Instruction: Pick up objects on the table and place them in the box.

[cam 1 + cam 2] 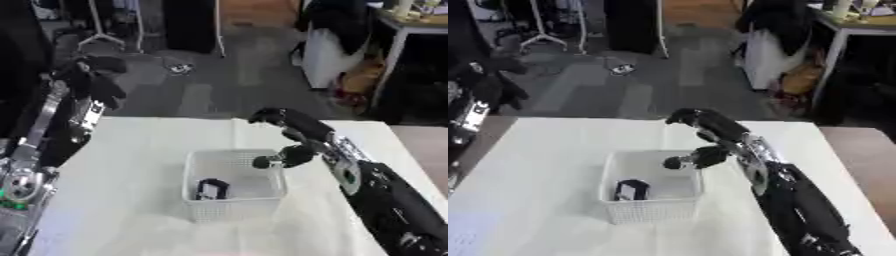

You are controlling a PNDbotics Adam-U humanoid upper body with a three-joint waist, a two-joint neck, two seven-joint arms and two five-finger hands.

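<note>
Left eye view: right hand (293, 135) is hovering over the box (234, 210).
Its fingers are hanging relaxed, holding nothing; a dark object (212, 189) is lying inside.

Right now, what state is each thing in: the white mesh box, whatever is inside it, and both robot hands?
White mesh plastic box: upright on the white table, open top.
Small black object with a light patch: inside the box, near its front left corner, leaning upright.
Right hand: above the box's right rim, fingers relaxed, holding nothing.
Left hand: raised beyond the table's left far edge, fingers open, holding nothing.
</note>
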